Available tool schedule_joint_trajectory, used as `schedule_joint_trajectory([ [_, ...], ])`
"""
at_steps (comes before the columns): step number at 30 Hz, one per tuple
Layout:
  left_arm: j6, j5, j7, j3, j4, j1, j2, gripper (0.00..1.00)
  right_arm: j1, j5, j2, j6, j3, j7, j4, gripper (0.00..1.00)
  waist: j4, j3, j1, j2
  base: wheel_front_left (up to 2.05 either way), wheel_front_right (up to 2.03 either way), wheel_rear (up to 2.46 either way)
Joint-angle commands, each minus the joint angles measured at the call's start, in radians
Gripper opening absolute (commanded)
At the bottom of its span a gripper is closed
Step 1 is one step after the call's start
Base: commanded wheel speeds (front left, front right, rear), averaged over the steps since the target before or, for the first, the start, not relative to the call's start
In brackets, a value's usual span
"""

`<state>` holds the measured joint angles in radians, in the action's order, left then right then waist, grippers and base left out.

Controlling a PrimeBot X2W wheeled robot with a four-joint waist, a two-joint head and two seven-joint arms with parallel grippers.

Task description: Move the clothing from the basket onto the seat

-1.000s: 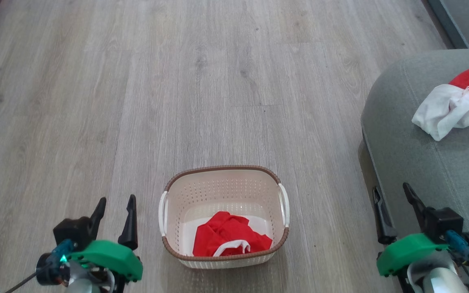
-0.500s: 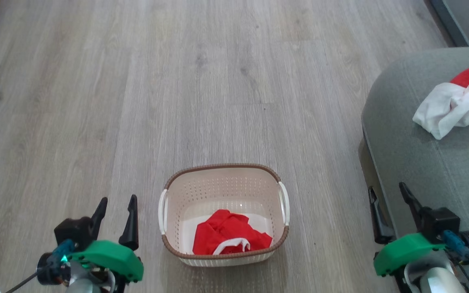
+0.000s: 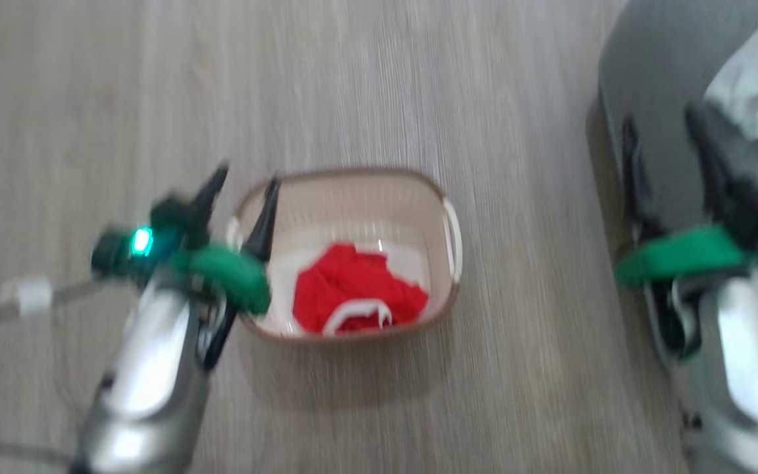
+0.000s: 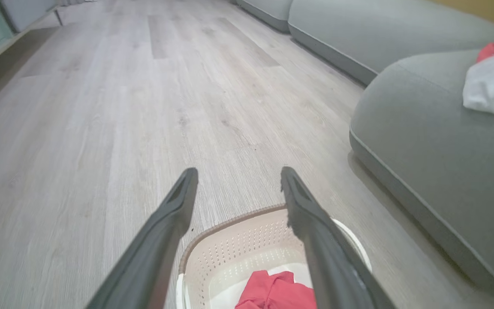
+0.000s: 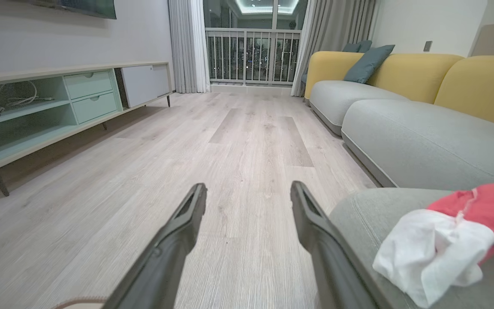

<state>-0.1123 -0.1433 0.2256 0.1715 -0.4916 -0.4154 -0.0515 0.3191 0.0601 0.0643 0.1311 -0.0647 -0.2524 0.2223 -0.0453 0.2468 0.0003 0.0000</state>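
1 basket (image 3: 353,197) is sitting on the wood floor (image 3: 418,79), w/ 1 red garment (image 3: 353,293) lying crumpled on its bottom, white trim showing. 1 seat (image 4: 423,128) is standing to the basket's right, apart from it. 1 garment is lying on top of the seat, part white and part red. That's 2 garments total, both red + white. There are 2 hands. The left hand (image 4: 238,171) is hovering at the basket's left rim, fingers spread wide, gripping nothing. The right hand (image 5: 248,186) is hanging by the seat's rounded edge, also spread wide & empty, w/ the garment on the seat lying off to its right, not touching. Head view is coming out blurred, so finer detail there can't be told.
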Motion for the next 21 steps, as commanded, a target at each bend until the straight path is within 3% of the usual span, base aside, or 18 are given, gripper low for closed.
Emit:
schedule_joint_trajectory([
  [1,-0.006,0.028,-0.024,0.007,-0.007,-0.093,-0.027,1.0,0.068,0.001,0.004,0.0,0.029,-0.009,-0.047,1.0,-0.049,0.221,-0.0003,0.0,0.0,0.0,0.0],
  [6,-0.013,0.085,-0.102,0.096,-0.111,-0.272,-0.046,1.0,0.182,0.006,-0.002,0.0,0.039,-0.009,-0.087,1.0,-0.087,0.389,-0.0003,0.0,0.0,0.0,0.0],
  [12,-0.016,0.126,-0.208,0.182,-0.271,-0.441,-0.046,1.0,0.264,0.013,-0.009,0.0,0.044,-0.009,-0.116,1.0,-0.127,0.517,-0.0003,0.0,0.0,0.0,0.0],
  [21,-0.018,0.049,-0.336,0.259,-0.499,-0.575,-0.046,1.0,0.311,0.068,-0.014,0.0,0.075,-0.009,-0.15,1.0,-0.203,0.63,-0.0003,0.0,0.0,0.0,0.0],
])
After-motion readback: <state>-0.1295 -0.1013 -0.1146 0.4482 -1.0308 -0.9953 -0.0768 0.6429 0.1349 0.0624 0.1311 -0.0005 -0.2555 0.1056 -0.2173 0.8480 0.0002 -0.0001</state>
